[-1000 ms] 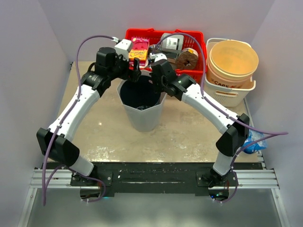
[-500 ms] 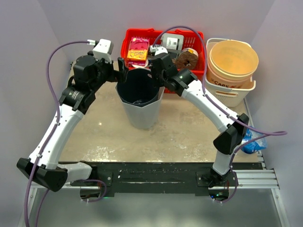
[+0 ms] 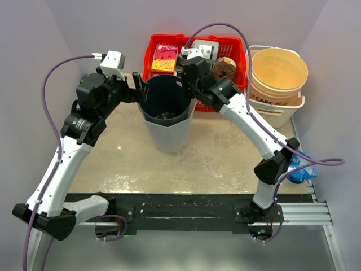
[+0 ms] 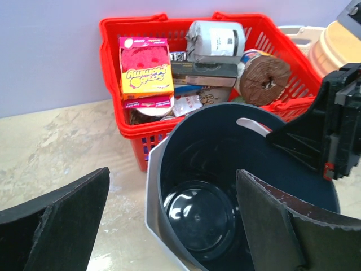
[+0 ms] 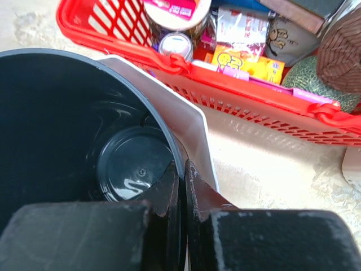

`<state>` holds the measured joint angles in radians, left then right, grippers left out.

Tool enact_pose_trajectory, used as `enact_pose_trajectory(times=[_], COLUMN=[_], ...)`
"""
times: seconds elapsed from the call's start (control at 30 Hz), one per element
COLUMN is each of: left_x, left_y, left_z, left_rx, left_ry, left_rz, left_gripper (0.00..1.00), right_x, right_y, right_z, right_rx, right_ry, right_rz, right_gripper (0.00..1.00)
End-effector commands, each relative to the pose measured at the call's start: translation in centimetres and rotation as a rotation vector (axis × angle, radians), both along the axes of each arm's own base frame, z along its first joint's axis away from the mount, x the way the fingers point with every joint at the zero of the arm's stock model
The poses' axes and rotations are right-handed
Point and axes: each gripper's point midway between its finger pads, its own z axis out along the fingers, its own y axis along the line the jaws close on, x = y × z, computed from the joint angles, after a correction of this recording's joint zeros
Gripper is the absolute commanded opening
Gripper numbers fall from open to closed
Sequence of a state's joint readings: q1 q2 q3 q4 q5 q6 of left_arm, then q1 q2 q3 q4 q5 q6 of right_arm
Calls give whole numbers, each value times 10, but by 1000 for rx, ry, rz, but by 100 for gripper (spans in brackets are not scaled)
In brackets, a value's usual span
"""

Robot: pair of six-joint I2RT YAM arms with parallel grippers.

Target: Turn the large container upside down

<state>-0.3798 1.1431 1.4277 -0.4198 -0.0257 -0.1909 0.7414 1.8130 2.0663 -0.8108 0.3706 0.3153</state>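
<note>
The large container [image 3: 167, 125] is a grey bucket with a dark inner liner, standing mouth up in the middle of the table. My right gripper [image 3: 190, 90] is shut on its right rim; in the right wrist view the fingertips [image 5: 183, 176] pinch the rim of the container [image 5: 62, 118], one inside and one outside. My left gripper [image 3: 139, 90] is open at the left rim. In the left wrist view the gripper [image 4: 169, 223] straddles the wall of the container [image 4: 155, 186], with one finger [image 4: 76, 212] outside and the other finger [image 4: 276, 223] inside, neither touching.
A red basket [image 3: 231, 42] full of packets and cans stands right behind the container, and shows in the left wrist view [image 4: 113, 73]. A white basket [image 3: 282, 110] holding tan buckets [image 3: 279, 70] sits at the back right. A blue object [image 3: 303, 169] lies at the right edge.
The container has risen and shifted a little toward the red basket in the right gripper's hold. My left arm has swung out to the left, its gripper moving to the left rim.
</note>
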Motion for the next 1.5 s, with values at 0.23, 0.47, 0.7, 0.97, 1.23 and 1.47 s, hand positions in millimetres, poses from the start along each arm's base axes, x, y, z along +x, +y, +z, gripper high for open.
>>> enact_pose_trajectory(times=[0.23, 0.47, 0.7, 0.97, 1.23, 1.47], left_x=[-33, -62, -93, -92, -84, -76], left_y=[-16, -19, -43, -61, -54, -46], left_z=[44, 38, 31, 11, -7, -24], left_rx=[-174, -336, -507, -609, -679, -771], left_ry=[-18, 67, 125, 168, 190, 218], left_rz=[-117, -135, -296, -381, -341, -336], left_gripper=[97, 96, 95, 94, 93, 92], right_x=[-4, -3, -2, -3, -3, -3], right_y=[-21, -24, -28, -26, -22, -23], right_z=[96, 86, 77, 71, 67, 64], right_rx=[205, 218, 253, 261, 271, 276], right_ry=[-197, -185, -171, -160, -151, -148], right_rz=[-107, -151, -186, -182, -165, -163], right_gripper=[0, 0, 0, 0, 0, 0])
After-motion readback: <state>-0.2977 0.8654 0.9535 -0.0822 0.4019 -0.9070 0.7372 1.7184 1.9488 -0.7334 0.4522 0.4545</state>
